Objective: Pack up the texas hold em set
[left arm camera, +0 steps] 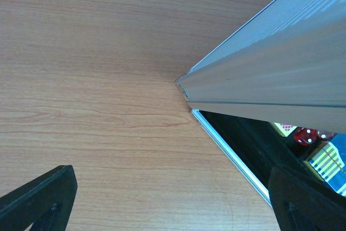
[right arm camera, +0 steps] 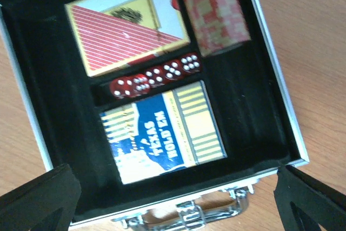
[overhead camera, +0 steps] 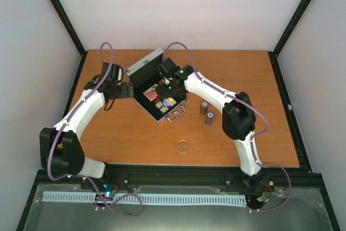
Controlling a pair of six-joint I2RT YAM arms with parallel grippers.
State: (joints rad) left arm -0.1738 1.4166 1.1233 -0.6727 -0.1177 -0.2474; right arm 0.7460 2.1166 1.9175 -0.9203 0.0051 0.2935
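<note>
2 chip stacks (overhead camera: 204, 107) upright on desk (overhead camera: 124, 133), just R of open case (overhead camera: 145, 64), nearer R arm. R fingers (right arm camera: 32, 198) spread, empty, over case; L fingers (left arm camera: 38, 198) spread, empty, by lid.

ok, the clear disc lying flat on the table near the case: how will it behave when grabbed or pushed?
The clear disc lies flat on the table and looks thin, so a pinch from above probably finds little edge. Pushed, it likely slides rather than rolls. It looks smooth, so maybe slippery.
</note>
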